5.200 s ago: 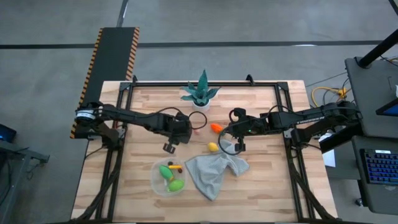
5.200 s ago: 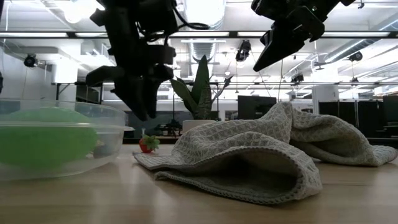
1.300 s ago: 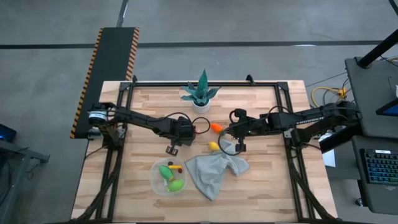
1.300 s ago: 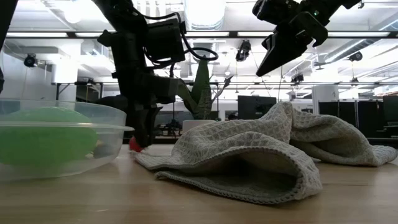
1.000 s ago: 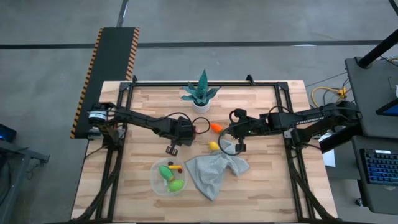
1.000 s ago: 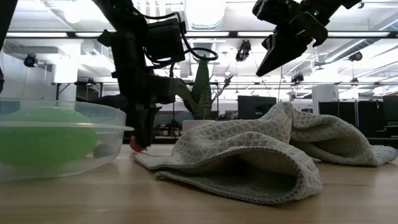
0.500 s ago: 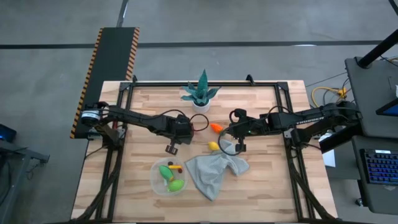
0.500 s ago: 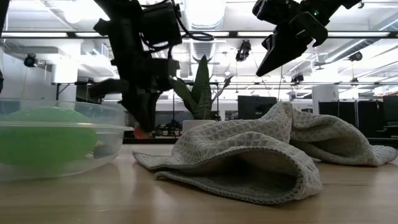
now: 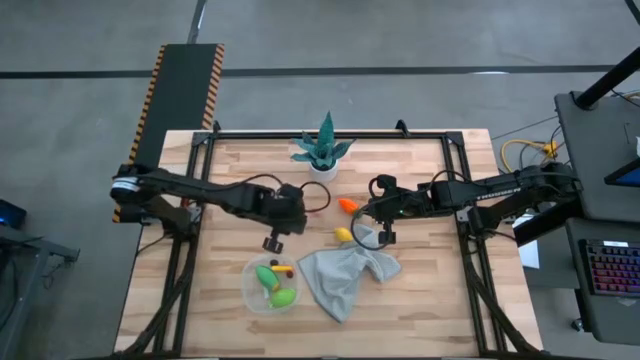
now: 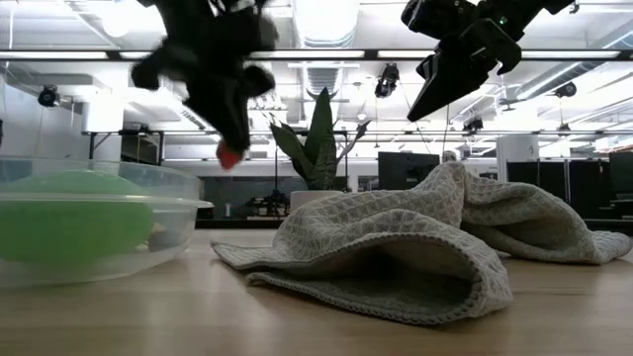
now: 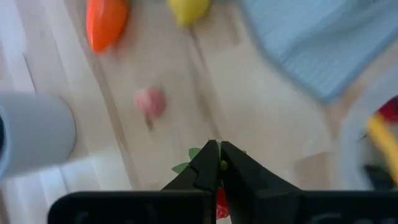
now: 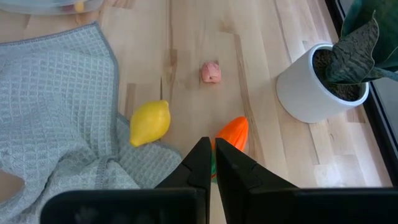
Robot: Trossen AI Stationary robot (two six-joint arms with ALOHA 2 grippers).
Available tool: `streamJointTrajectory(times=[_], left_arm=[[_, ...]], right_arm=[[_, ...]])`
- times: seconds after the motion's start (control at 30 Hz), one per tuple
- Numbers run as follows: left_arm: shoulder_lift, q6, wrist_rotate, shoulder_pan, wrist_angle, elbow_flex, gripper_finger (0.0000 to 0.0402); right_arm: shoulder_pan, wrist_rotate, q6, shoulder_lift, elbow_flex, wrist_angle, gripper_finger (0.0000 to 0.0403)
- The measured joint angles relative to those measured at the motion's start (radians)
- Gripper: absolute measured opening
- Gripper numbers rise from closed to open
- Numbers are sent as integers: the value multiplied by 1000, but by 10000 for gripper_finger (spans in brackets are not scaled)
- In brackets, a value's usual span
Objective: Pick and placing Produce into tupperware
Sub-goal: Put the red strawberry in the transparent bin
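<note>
A wooden bench seen from above, with two dark robot arms reaching in from nine and three o'clock. The left tool hangs in the air near the middle, its fingers pinched tight on a small red strawberry with green leaves, lifted clear of the wood. At about six o'clock from it, near the bench's front edge, sits the clear plastic tub. It already holds several toy pieces, among them a green one and a yellow one.

The right tool waits in the air at three o'clock from the centre, its fingers pressed together on nothing.

Still on the bench are an orange carrot-like piece, a yellow lemon touching the edge of a crumpled grey cloth, and a small pink piece lying near the carrot. At twelve o'clock stands a spiky teal plant in a white pot.

The job looks roughly half done: several pieces are in the tub, one is in the air, and three remain to collect.
</note>
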Motion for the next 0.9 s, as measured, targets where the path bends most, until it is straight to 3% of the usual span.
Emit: streamJointTrajectory(times=[0.5, 0.9], left_arm=[[-82, -296, -12, -274, -3, 44, 0], [8, -462, -8, -371, -23, 42, 0]], right_arm=[[0, 0, 4, 0, 0, 6, 13], [0, 0, 4, 0, 0, 6, 13]])
